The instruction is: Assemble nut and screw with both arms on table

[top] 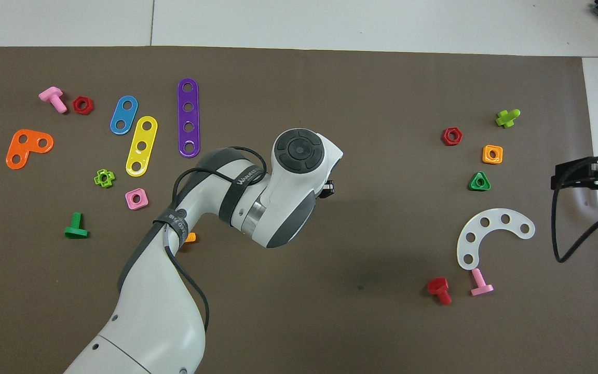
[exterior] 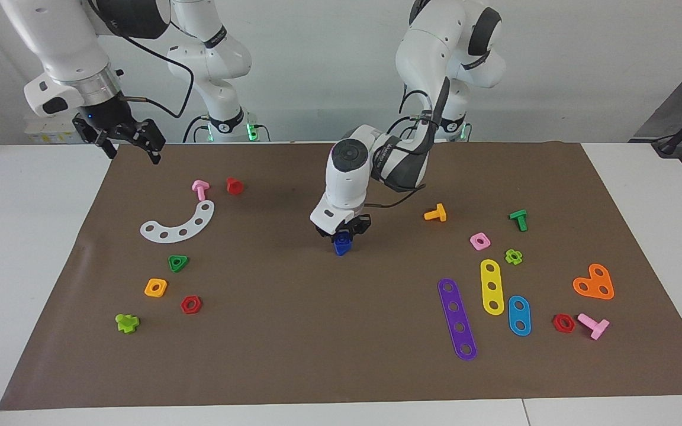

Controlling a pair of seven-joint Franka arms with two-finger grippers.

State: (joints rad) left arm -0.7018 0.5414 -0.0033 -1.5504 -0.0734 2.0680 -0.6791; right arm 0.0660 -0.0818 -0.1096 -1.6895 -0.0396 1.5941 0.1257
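At the middle of the brown mat (exterior: 341,343) on the table, the dark-blue screw (exterior: 339,249) stands with its triangular head down. The dark-blue nut (exterior: 344,238) sits on top of it. My left gripper (exterior: 344,234) comes down from above and is shut on the nut. In the overhead view the left arm's wrist (top: 291,182) hides both blue parts. My right gripper (exterior: 132,151) waits open and holds nothing, in the air over the mat's edge at the right arm's end.
Toward the right arm's end lie a white curved strip (exterior: 180,223), pink and red screws, a green triangular nut (exterior: 178,262), an orange square nut (exterior: 155,287) and a red hex nut. Toward the left arm's end lie coloured strips, an orange screw (exterior: 436,213) and a pink nut (exterior: 479,241).
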